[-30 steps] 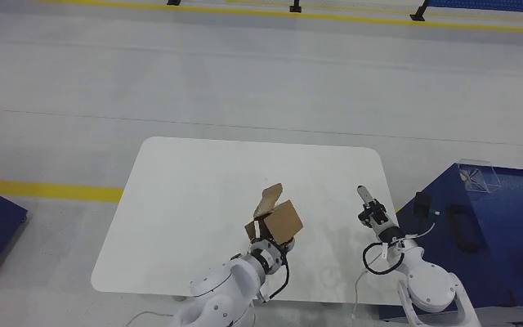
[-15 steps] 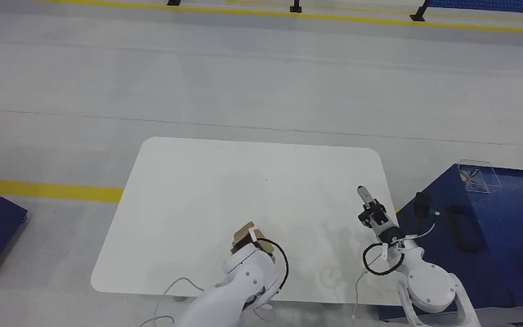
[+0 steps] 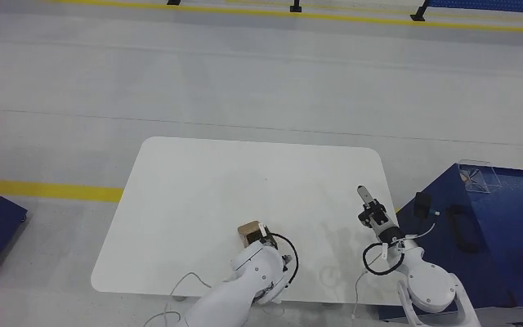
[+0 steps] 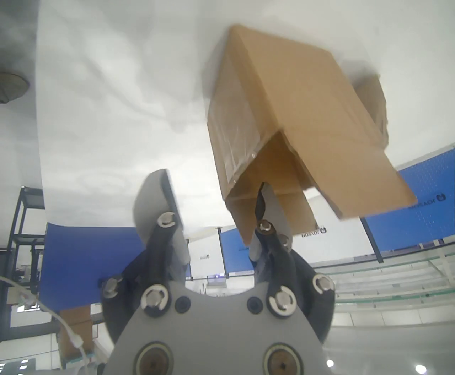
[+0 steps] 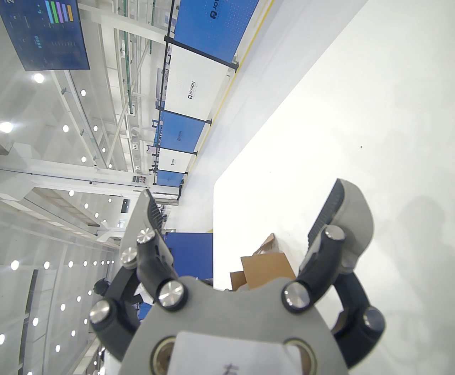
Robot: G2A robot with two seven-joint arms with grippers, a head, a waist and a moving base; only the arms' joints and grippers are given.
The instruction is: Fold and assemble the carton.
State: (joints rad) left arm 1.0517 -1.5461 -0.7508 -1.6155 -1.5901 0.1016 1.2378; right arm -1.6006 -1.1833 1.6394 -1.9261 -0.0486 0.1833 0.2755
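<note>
A short logo line in dark print stands on a white partition panel (image 5: 192,88) in the hall beyond the table (image 5: 355,106), and a like line in dark print stands on the blue partition panel (image 5: 217,10) beside it. The left wrist view shows such lines upside down on a blue panel (image 4: 426,202) and a white panel (image 4: 314,232). A dark wall screen (image 5: 49,32) carries coloured bars and tiny text, too small to read. A white sticker (image 5: 231,349) on the right gripper (image 5: 243,188) bears a small mark

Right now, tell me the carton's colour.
The carton is plain brown cardboard, clearest in the left wrist view.
</note>
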